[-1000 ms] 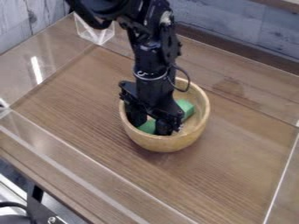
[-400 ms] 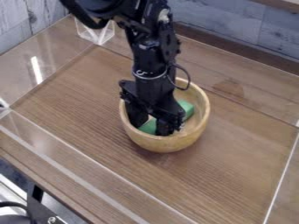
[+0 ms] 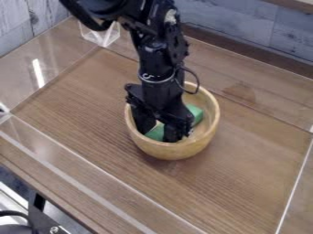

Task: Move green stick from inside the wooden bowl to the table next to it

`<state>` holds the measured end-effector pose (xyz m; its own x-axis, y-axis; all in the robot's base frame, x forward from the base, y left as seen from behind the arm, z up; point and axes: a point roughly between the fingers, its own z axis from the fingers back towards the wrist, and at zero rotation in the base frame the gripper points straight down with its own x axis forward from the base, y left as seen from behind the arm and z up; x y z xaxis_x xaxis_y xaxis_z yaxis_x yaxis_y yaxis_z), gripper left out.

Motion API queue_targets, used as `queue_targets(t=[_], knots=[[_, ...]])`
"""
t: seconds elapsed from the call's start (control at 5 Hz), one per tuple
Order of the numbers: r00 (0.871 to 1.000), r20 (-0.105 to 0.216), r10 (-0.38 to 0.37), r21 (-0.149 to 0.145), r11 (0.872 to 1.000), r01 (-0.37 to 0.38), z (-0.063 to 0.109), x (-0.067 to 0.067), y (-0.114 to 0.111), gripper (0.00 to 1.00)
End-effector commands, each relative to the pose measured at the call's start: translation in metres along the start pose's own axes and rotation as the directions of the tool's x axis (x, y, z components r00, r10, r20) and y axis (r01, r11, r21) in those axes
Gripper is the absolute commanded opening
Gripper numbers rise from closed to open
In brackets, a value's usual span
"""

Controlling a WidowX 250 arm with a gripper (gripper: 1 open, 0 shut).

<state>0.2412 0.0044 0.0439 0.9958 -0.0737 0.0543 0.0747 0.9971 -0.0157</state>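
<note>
"What does the green stick [image 3: 196,113] look like from here?"

"Bright green and matte, as far as it shows. One piece of it is visible on the right of the gripper [image 3: 162,126], and a smaller green patch shows lower down, toward the near side. The middle is covered by the black fingers, so I can't make out its full outline."

"And where is it?"

"Inside the wooden bowl [image 3: 184,149], down within the walls."

"Tell me about the bowl."

"Round, light tan, with a thick rim and a smooth inside. It sits on the table [image 3: 86,119], which is brown with visible wood grain."

"How does the hand stand, wide or narrow?"

"I can't tell. The fingers reach down into the bowl around the green stick, but the dark parts overlap so much that neither the gap nor a firm grip can be made out."

"What else is in the way?"

"The black arm [image 3: 156,46] comes down from the top of the view and hides the far left part of the rim. A thin cable loops out at its right side, over the bowl."

"Anything farther off?"

"A clear object [image 3: 102,35] near the far left corner, grey wood-look panels [image 3: 251,32] behind the table, and some dark equipment at the near left corner."
</note>
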Motion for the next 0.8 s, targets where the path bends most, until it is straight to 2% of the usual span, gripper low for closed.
queue_targets(t=[0.0,0.6], knots=[[0.999,0.050,-0.009,0.006,1.000,0.009,0.0091,0.0064,-0.0009,1.00],[0.998,0.064,-0.007,0.015,1.000,0.006,0.0072,0.0074,-0.0010,1.00]])
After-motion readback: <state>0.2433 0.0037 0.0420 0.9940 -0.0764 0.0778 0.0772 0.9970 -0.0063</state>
